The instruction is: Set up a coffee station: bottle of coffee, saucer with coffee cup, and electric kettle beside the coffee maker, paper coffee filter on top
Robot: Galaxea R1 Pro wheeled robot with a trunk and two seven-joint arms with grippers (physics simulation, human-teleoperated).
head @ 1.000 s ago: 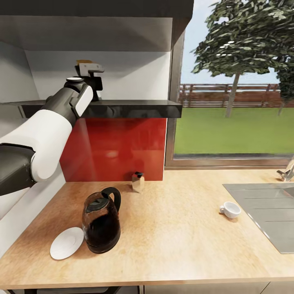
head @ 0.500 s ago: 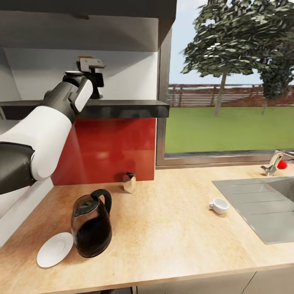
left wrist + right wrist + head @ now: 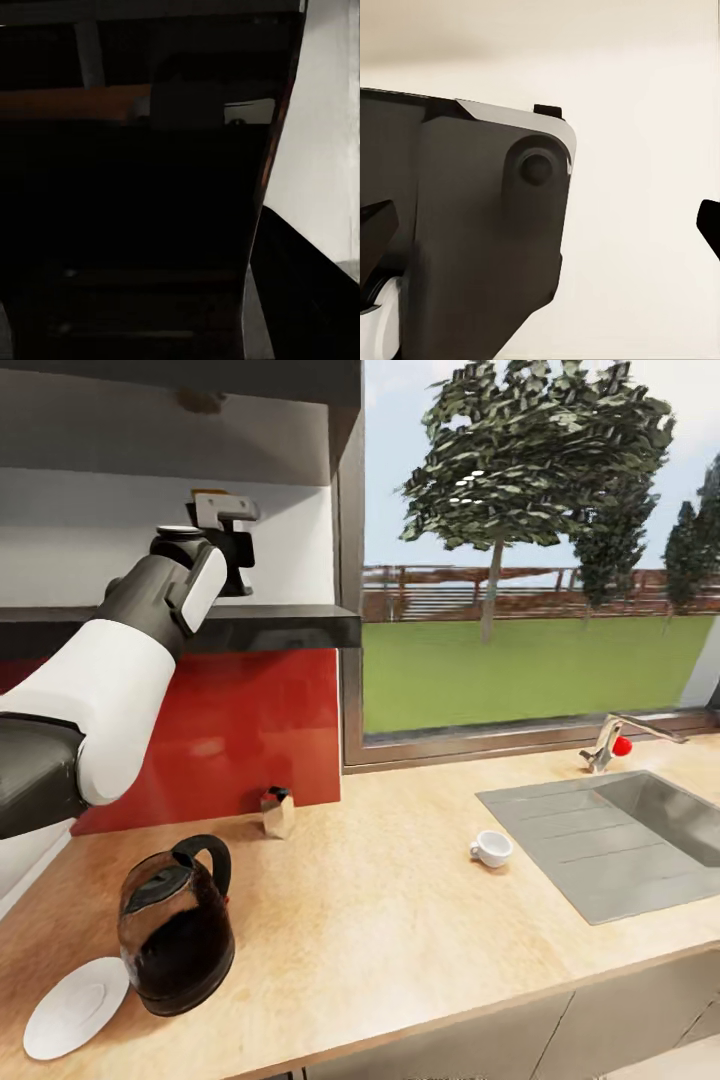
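My left gripper [image 3: 232, 560] is raised above the kitchen shelf [image 3: 280, 628], shut on the bottle of coffee, whose yellow-gold cap [image 3: 207, 494] peeks out behind the wrist. The bottle's body is hidden, and the left wrist view is almost black. On the kitchen countertop [image 3: 400, 940] the electric kettle [image 3: 175, 935] stands at the near left, touching the saucer [image 3: 72, 1010]. The coffee maker [image 3: 277, 812] sits by the red backsplash. Near the sink lies the coffee cup [image 3: 490, 848]. The paper coffee filter is out of view. My right gripper [image 3: 544, 232] is open, its fingertips far apart.
A steel sink [image 3: 610, 840] with a tap [image 3: 610, 740] is set into the counter at the right, under a large window. A dark cabinet [image 3: 180, 390] hangs over the shelf. The counter's front edge runs close below the kettle and saucer.
The whole view has swung right, so the counter things slid left and more of the sink shows. My left gripper and the cap moved together along the shelf toward its window end.
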